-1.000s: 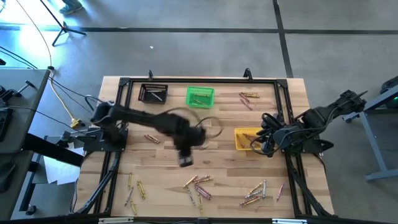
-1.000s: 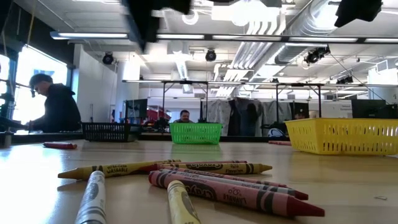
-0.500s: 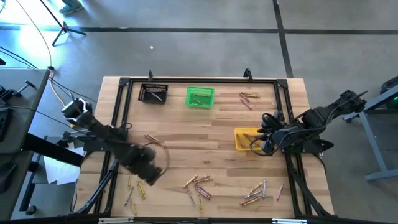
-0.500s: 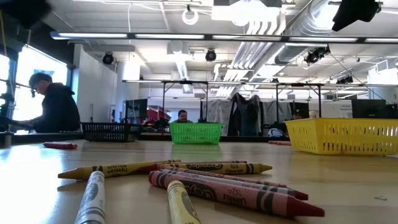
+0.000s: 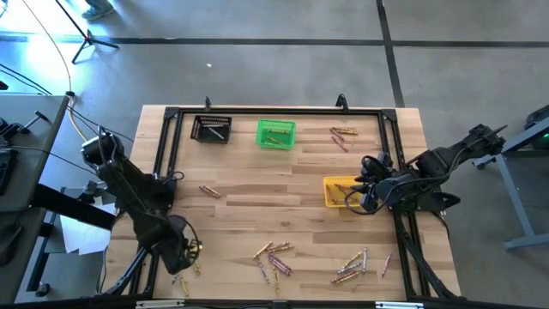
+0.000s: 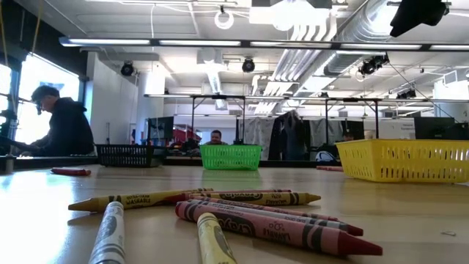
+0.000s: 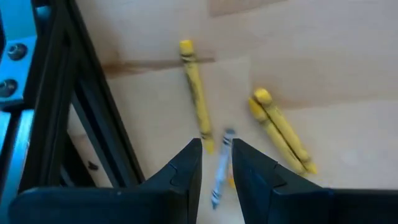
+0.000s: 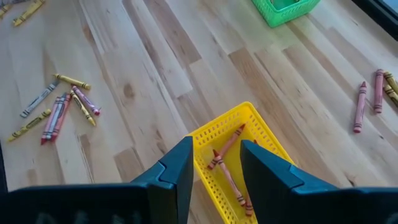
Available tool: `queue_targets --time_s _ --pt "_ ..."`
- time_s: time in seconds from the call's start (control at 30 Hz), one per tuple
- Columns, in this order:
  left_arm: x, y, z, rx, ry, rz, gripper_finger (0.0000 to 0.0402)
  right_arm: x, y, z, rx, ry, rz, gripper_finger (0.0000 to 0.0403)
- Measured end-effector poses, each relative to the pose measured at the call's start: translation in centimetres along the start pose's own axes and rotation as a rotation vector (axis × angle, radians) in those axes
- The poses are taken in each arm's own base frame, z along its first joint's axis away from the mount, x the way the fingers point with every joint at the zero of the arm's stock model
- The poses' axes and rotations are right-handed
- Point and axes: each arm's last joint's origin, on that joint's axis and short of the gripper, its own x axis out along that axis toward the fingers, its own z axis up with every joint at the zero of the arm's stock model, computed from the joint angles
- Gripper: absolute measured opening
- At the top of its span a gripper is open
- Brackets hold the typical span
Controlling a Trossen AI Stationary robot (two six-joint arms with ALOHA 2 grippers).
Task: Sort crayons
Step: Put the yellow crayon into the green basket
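Three bins, at least three reddish crayons in yellow

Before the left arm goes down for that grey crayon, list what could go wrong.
1. The grey crayon lies between the left gripper fingers, but a yellow crayon ends right beside it; both might get pinched.
2. The black frame rail runs close beside the fingers and could be bumped.
3. The yellow bin under the right gripper holds red crayons, so colours may end up mixed.
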Motion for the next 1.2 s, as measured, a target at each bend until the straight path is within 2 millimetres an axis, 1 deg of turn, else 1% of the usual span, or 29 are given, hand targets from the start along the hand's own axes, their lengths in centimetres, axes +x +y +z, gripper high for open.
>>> queue_targets --time_s 0.13,0.3,0.47,0.67,0.73,0.83,0.87,1.03,1.2 --pt "1.5 0.2 0.4 -0.001 0.017 -0.017 0.0074 0.0 0.0 0.0 0.015 -0.001 0.0 0.0119" --pt "3.5 0.9 1.5 0.006 0.024 -0.02 0.0074 0.0 0.0 0.0 0.03 -0.002 -0.002 0.0119" --pt "4.5 1.3 2.4 -0.009 0.0 0.001 0.0074 0.0 0.0 0.0 0.062 -0.002 -0.002 0.0119" --pt "4.8 1.4 2.7 0.002 0.004 -0.005 0.0068 0.0 0.0 0.0 0.07 -0.004 0.002 0.0119" --pt "4.8 1.3 2.7 0.007 0.006 -0.009 0.0052 0.0 0.0 0.0 0.07 -0.005 0.002 0.0119" --pt "4.8 1.1 2.9 0.0 0.01 -0.013 0.0015 0.0 0.0 0.0 0.069 -0.004 0.002 0.0119" --pt "4.8 1.0 2.9 -0.005 0.012 -0.012 0.0008 0.0 0.0 0.0 0.068 -0.004 0.002 0.0119" --pt "4.7 0.9 3.0 0.006 0.03 0.003 0.0007 0.0 0.0 0.0 0.068 -0.004 0.003 0.0119" --pt "4.1 1.2 3.1 0.015 0.049 -0.018 0.0003 0.0 0.0 0.0 0.067 -0.002 0.004 0.0119"
